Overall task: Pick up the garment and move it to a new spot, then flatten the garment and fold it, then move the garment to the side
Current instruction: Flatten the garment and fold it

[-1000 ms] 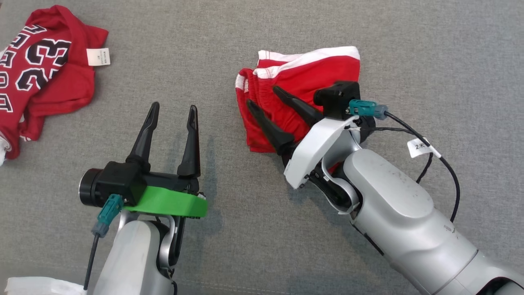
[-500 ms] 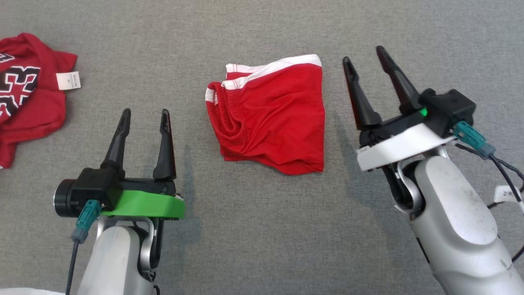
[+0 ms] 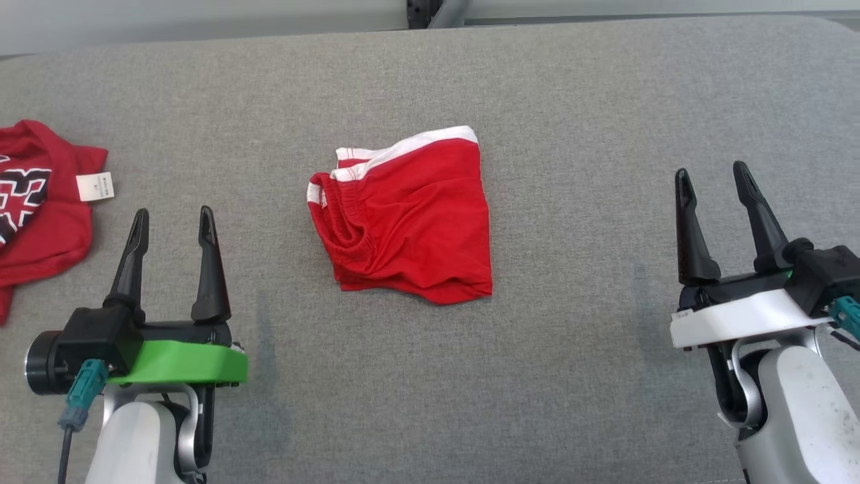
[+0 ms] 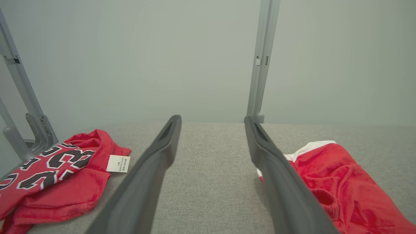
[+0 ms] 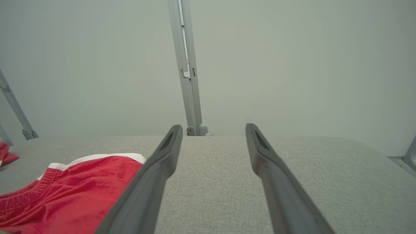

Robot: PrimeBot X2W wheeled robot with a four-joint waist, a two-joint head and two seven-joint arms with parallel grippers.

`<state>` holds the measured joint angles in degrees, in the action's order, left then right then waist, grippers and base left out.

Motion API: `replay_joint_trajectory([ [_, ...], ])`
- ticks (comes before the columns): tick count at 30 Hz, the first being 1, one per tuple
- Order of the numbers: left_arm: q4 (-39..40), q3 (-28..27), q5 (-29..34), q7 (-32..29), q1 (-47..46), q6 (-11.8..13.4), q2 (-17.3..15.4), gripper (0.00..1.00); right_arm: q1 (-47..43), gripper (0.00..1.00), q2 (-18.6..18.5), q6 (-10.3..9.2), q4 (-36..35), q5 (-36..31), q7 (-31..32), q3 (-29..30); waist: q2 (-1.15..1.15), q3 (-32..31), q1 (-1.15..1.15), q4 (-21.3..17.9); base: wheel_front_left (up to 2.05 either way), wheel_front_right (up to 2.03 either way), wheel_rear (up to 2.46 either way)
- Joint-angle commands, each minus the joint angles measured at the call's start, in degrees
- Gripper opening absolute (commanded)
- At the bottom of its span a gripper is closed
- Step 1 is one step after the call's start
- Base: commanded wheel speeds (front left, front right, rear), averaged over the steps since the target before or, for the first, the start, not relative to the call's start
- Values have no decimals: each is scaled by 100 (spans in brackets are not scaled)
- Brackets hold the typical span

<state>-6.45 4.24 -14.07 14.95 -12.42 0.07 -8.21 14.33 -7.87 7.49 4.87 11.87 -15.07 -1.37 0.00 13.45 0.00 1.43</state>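
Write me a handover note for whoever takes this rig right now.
Left gripper: open, empty, over the grey surface.
Right gripper: open, empty, right of the red shorts.
Shorts: folded compactly mid-surface, touching neither gripper; a red jersey lies far left.
Done: fold looks finished.
Left: probably moving the shorts aside.

Grey woven-fabric surface (image 3: 571,101), flat, far edge rounding off at the right corner; red shorts (image 3: 410,222) with white trim lying folded near its middle, elastic waistband toward the left, a few creases; red jersey (image 3: 40,228) with black-and-white numerals crumpled at the left edge, well apart from the shorts; white tag (image 3: 95,186) on the jersey, face up.
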Motion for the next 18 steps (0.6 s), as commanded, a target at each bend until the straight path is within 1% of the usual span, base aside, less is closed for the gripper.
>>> replay_joint_trajectory([
  [1, 12, -24, -29, 14, 104, -16, -54, 100, -104, 100, -4, 0, -33, -48, -27, -3, 0, -184, 0, -94, 0, 0, 0],
  [8, 80, -6, -50, -19, 462, -82, -186, 100, -588, 100, -30, 0, -154, -103, 50, -31, 0, -561, 0, -132, 0, 0, 0],
  [18, 214, 122, -101, -221, 949, -27, -165, 100, -1152, 100, 84, 0, -419, 3, 232, 59, 0, -986, 0, -188, 0, 0, 0],
])
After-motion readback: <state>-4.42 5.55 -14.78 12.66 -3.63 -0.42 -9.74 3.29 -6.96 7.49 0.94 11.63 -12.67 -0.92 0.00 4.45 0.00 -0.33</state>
